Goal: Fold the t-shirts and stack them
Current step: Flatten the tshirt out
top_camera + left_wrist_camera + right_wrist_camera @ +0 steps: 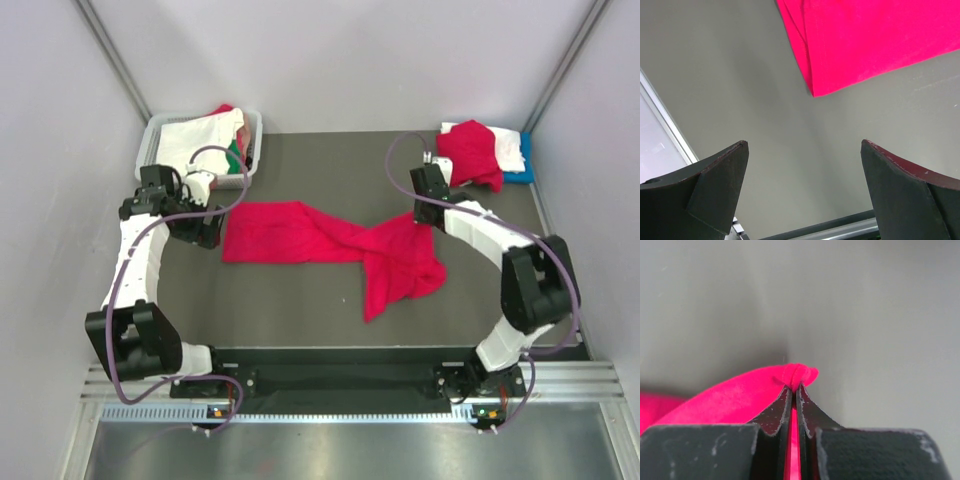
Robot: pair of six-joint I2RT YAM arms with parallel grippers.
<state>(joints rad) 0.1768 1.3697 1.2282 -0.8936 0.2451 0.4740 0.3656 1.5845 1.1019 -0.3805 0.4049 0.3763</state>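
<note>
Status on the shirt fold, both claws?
Left claw open, over table by red shirt corner. Right claw shut on shirt edge. Shirt spread, part bunched, not folded. Tub back left, apart from it.

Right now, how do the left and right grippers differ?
The left gripper is open, its fingers wide apart with nothing between them; the right gripper is shut on a bunched fold of the red t-shirt. The left gripper sits just off the shirt's left edge, near the tub; the right gripper is at the shirt's right end. Both have dark fingers and sit over the grey table.
</note>
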